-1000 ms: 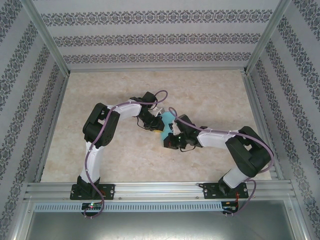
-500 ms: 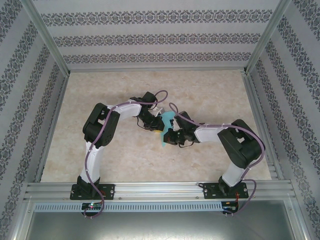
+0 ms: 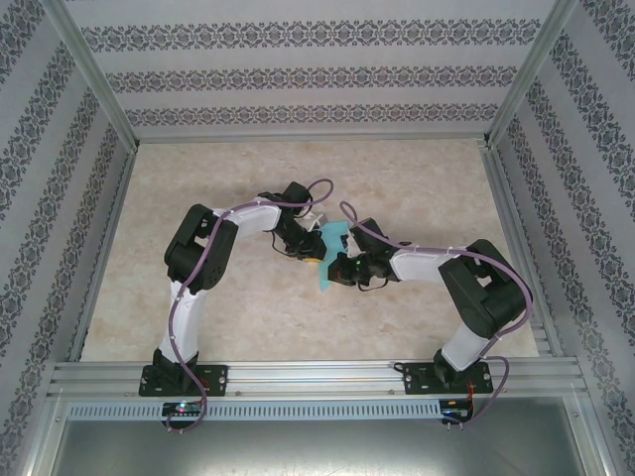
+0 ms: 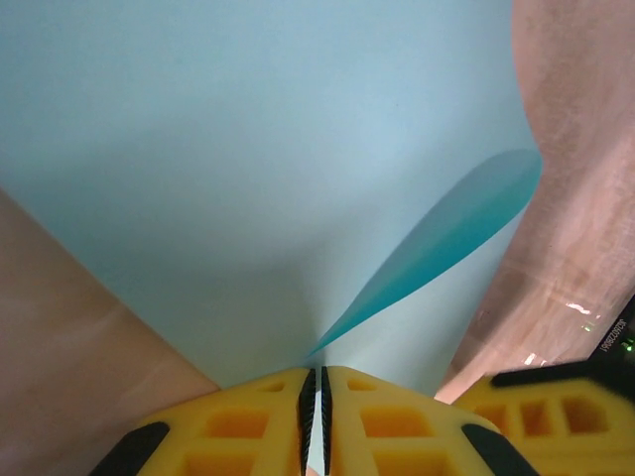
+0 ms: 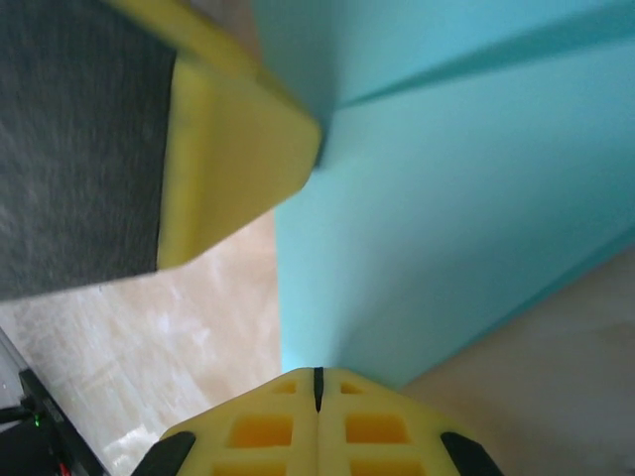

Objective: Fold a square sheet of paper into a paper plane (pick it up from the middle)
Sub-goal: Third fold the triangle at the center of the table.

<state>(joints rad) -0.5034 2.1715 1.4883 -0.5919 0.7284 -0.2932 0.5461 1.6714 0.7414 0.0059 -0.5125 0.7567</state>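
Observation:
The square sheet of paper (image 3: 333, 236), turquoise and folded into layers, lies on the table between both grippers. In the left wrist view the paper (image 4: 248, 149) spreads out with a darker flap curling right. My left gripper (image 4: 317, 397) is slightly open at its edge, a thin sliver showing between the pads. From above, the left gripper (image 3: 316, 250) sits at the sheet's left side. My right gripper (image 5: 317, 382) is shut, its tips against the lower edge of the paper (image 5: 446, 198); from above, the right gripper (image 3: 335, 266) is at its lower right. Whether this is the paper plane's dart shape I cannot tell.
The beige marbled table (image 3: 417, 188) is walled in by patterned panels and a metal frame (image 3: 298, 377) along the near edge. A yellow finger (image 5: 228, 188) of the left gripper reaches into the right wrist view, close to the paper.
The right arm has shifted a little and its gripper has moved slightly toward the far side of the table. A lower tip of the sheet now pokes out below. The left arm has stayed put.

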